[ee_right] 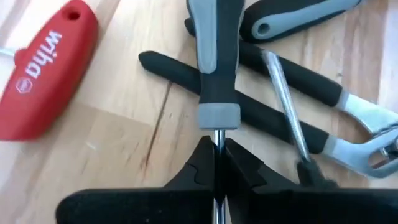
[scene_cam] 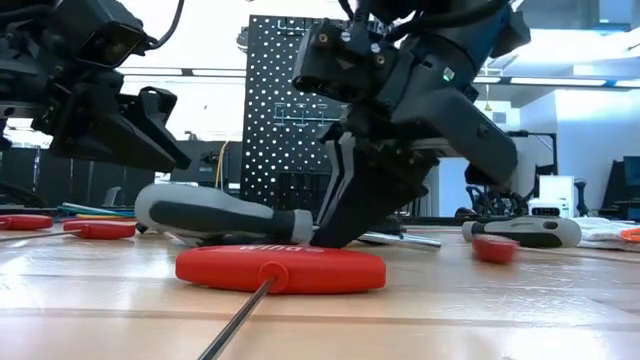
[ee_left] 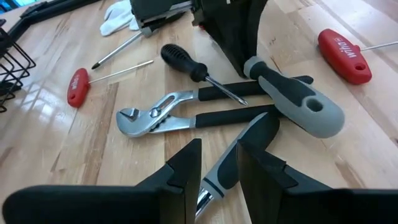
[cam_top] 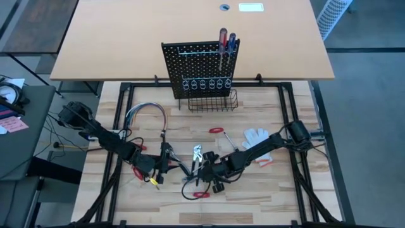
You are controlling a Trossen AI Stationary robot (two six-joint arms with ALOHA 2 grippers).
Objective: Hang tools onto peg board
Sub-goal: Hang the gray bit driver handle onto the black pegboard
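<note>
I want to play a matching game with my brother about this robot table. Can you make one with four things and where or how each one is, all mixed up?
Things:
A. right hand
B. left hand
C. blue-handled screwdriver
D. white glove

Places or states:
1. lying on the table
2. hanging on the peg board
3. open
4. shut on the shaft of a grey-handled screwdriver

Pairs: A-4, B-3, C-2, D-1
</note>
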